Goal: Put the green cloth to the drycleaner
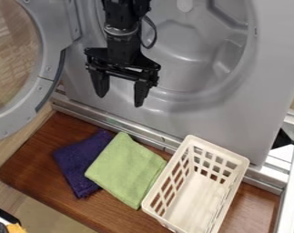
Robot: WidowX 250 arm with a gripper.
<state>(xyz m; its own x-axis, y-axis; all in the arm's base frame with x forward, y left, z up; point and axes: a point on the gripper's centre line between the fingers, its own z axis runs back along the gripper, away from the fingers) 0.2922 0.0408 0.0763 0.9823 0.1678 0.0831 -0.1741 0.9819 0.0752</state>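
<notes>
the gripper [120, 101] hangs before the drycleaner [267, 59], fingers spread wide. the green cloth [126, 169] lies on the board [27, 166] below, partly over the purple cloth [78, 163] and just beside the basket [195, 202]. the door [47, 68] stands open at the view's left edge.
</notes>
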